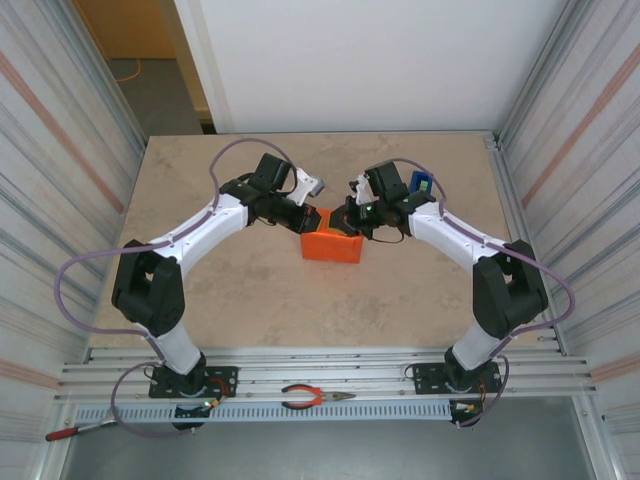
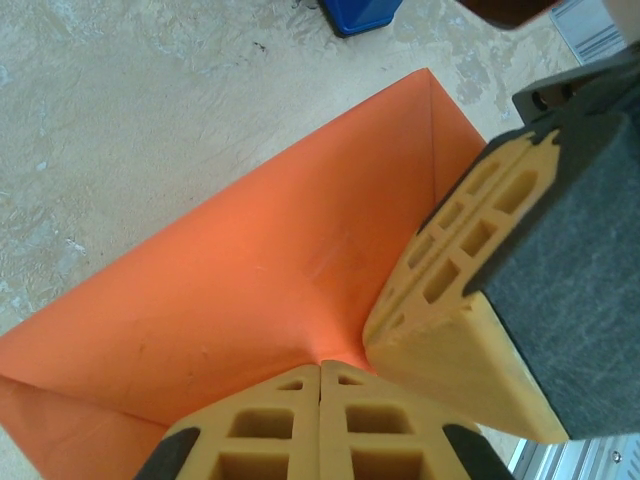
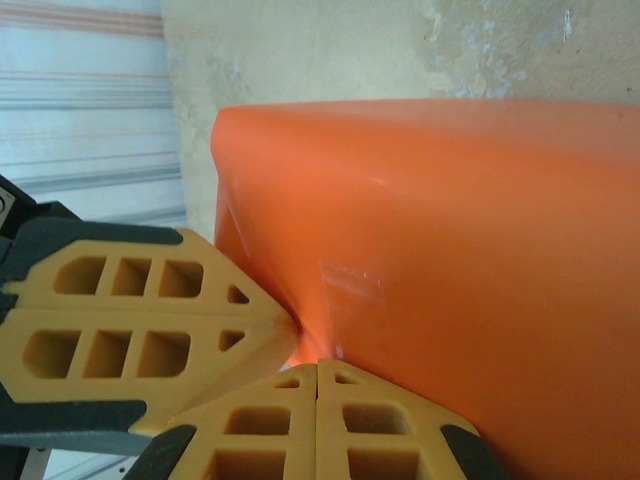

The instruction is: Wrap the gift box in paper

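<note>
Fingers: the left gripper (image 2: 320,366) has its pads shut almost flat against each other, and the right gripper (image 3: 317,366) does too; each seems to pinch the thin orange paper, though the tips hide the spot.
Contact: both sets of tips grip the paper (image 2: 250,280), touching one another.
Gift box (image 1: 332,246): an orange block, fully covered, mid-table (image 1: 250,300) between the arms.
Tape patch (image 3: 350,285): clear, stuck on the paper beside the tips.
Tape dispenser (image 1: 422,184): blue, behind the right arm.
</note>
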